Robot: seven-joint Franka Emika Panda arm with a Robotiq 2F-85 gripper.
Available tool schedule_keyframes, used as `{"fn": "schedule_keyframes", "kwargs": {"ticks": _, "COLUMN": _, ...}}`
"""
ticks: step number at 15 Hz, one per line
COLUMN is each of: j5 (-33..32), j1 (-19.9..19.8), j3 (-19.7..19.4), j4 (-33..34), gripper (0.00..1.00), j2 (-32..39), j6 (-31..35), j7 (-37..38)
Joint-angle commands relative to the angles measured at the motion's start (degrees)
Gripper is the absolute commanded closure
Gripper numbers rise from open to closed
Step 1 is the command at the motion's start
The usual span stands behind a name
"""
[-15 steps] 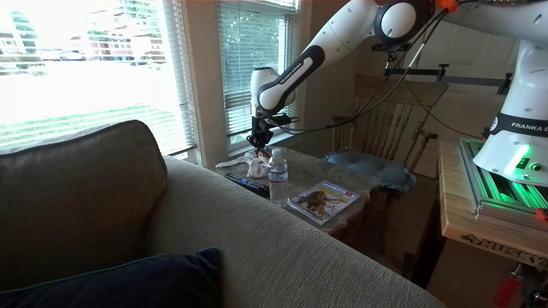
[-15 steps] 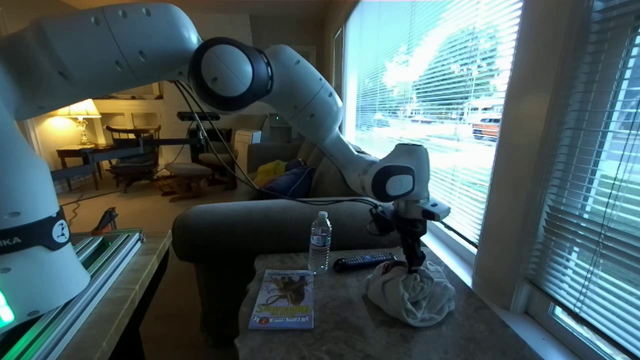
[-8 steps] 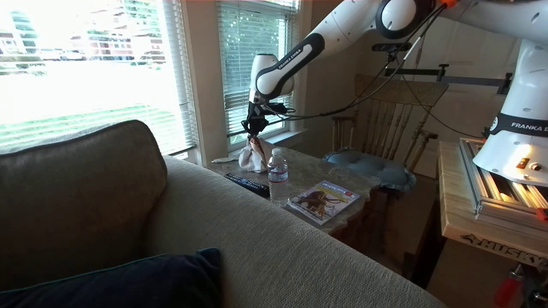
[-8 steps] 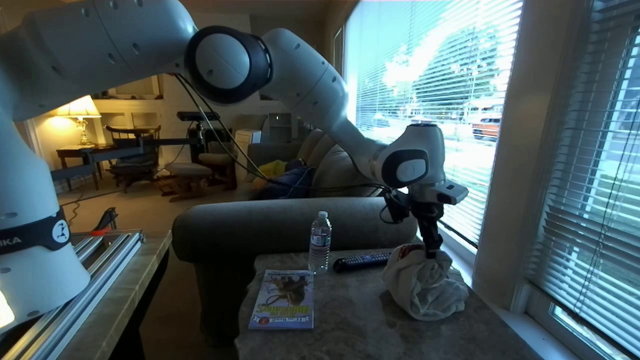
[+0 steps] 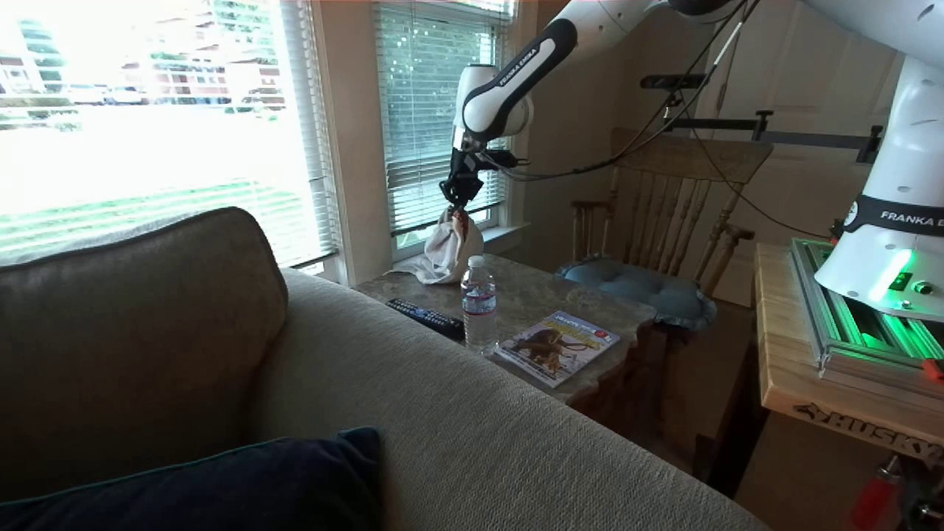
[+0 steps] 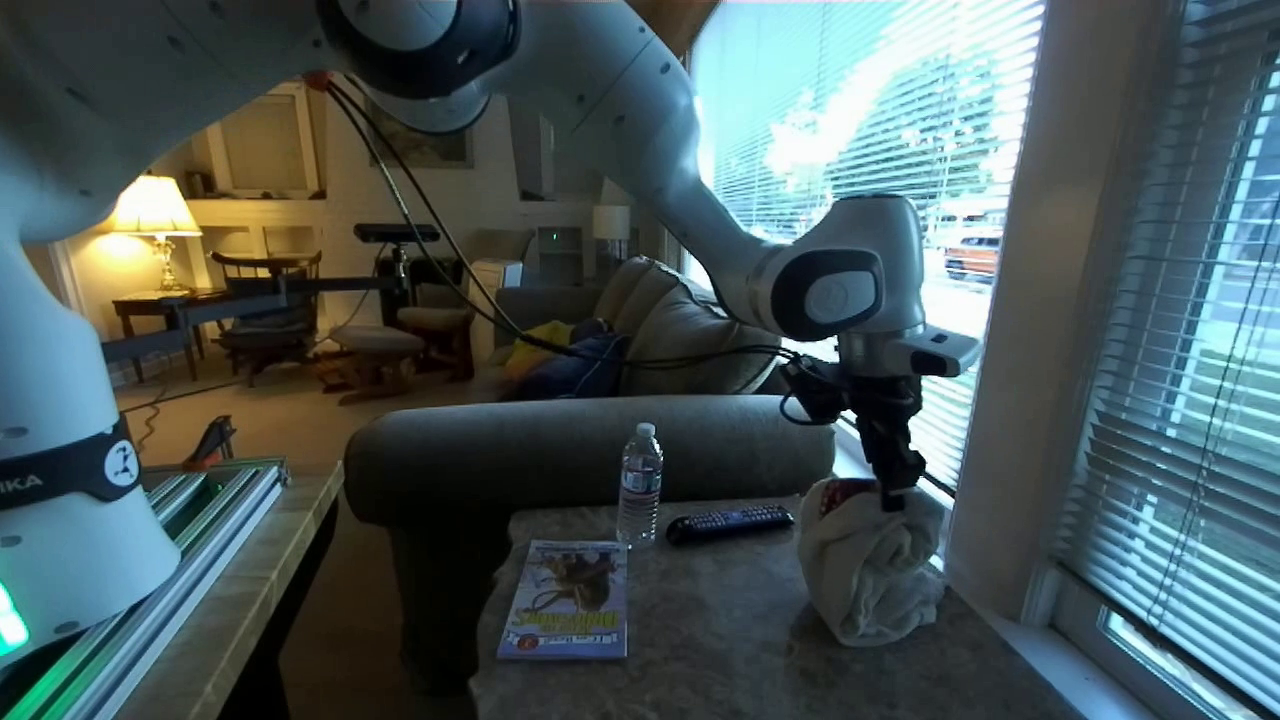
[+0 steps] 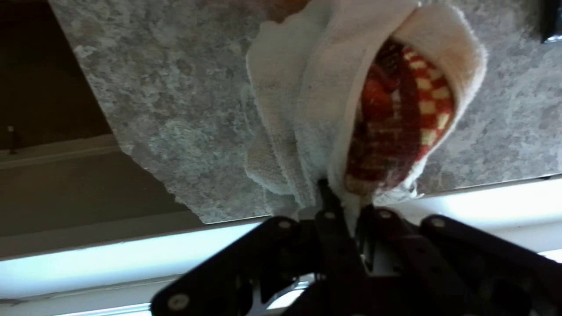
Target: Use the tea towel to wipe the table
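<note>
Pinched at its top, the whitish tea towel [image 5: 446,251] hangs bunched beneath my gripper [image 5: 459,206]. In an exterior view its lower folds seem to reach the table [image 6: 700,640], close to the window side; contact along the bottom is hard to tell. From the wrist, the towel [image 7: 320,79] shows a red and yellow checked print inside an open fold. My gripper [image 7: 347,199] is shut on a gathered bit of cloth, which partly covers the fingertips. The mottled grey tabletop [image 7: 184,109] shows on both sides of the towel.
A water bottle [image 6: 640,485], a black remote [image 6: 730,523] and a magazine [image 6: 565,600] lie or stand on the table. The sofa arm [image 5: 442,413] borders one side. The window sill [image 7: 131,254] runs along another edge, and a wooden chair [image 5: 641,287] stands beyond.
My gripper has risen from near the tabletop, shifting toward the window side, with the towel in its grip. The cloth has gone from a low heap to a taller hanging bundle.
</note>
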Motion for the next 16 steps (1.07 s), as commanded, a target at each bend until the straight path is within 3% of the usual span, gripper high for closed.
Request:
{"fn": "schedule_keyframes", "kwargs": {"ticks": 1, "j5": -1.74, "j1": 0.27, "j3": -1.99, "j4": -13.45, "gripper": 0.97, "j2": -9.66, "j6": -0.49, "j7": -4.01}}
{"fn": "schedule_keyframes", "kwargs": {"ticks": 9, "j5": -12.38, "j1": 2.36, "j3": -6.16, "j4": -26.17, "gripper": 0.97, "j2": -19.13, "j6": -11.29, "j7": -9.49}}
{"fn": "schedule_keyframes", "kwargs": {"ticks": 16, "j5": -23.97, "j1": 6.63, "j3": -8.08, "j4": -27.19, "gripper": 0.97, "j2": -16.72, "j6": -16.88, "j7": -4.94}}
